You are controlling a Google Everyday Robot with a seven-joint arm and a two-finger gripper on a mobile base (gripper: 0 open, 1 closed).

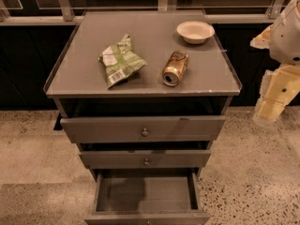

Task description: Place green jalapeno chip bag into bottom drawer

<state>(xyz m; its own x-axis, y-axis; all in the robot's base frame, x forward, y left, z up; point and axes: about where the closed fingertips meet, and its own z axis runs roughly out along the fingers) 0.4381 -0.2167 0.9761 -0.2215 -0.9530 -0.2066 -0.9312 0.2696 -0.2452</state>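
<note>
The green jalapeno chip bag (121, 61) lies crumpled on the grey cabinet top (84, 74), left of centre, barcode patch facing the front. The bottom drawer (146, 216) is pulled out wide and its inside shows nothing in it. My gripper (271, 108) hangs at the far right edge of the view, off to the side of the cabinet higher than its top, well away from the bag.
A bronze-gold soda can (176, 68) lies on its side right of the bag. A white bowl (195, 32) stands at the back right. The top drawer (143, 128) and middle drawer (145, 159) are slightly out. Speckled floor surrounds the cabinet.
</note>
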